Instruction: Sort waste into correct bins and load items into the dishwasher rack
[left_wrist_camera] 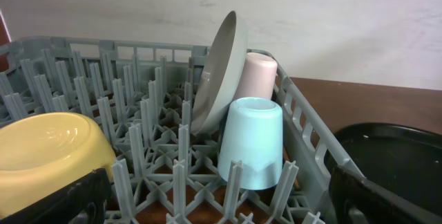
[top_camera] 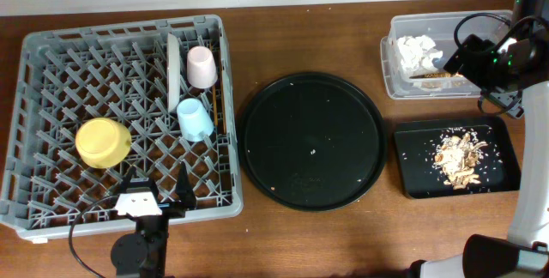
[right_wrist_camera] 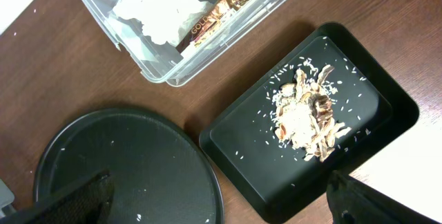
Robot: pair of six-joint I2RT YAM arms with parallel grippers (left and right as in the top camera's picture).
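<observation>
The brown wooden counter runs under a pale wall, and most of the job looks finished to you from here. The dishwasher rack (top_camera: 111, 29) fills the 9 o'clock side of the overhead view. It holds the yellow bowl (top_camera: 103, 142) at its 8 o'clock and the grey-green plate (top_camera: 173, 72) on edge between the pegs near 1 o'clock. The pink cup (top_camera: 202, 66) sits just beside the plate, and the blue cup (top_camera: 195, 119) stands mouth-down below it. At 1 o'clock on the counter the clear tub (top_camera: 390, 63) holds the white napkins (top_camera: 418, 52) and the gold-brown wrapper (right_wrist_camera: 224, 10). At 4 o'clock the shallow black tray (top_camera: 412, 184) carries the food scraps (top_camera: 459, 158) in a loose heap with grains scattered round it. The round black tray (top_camera: 310, 141) in the middle bears only a few pale specks. I judge the sorting done, and the chopsticks seem to be in the rack too: you can see a thin wooden stick just right of the cups. Your left tool (top_camera: 157, 196) hangs over the rack's 6 o'clock rim, fingers apart and empty. Your right tool (right_wrist_camera: 221, 203) hovers above the two bins, spread wide, holding nothing. The right arm covers part of the tub in the overhead view, and the rack floor beneath the pegs is hard to read.
</observation>
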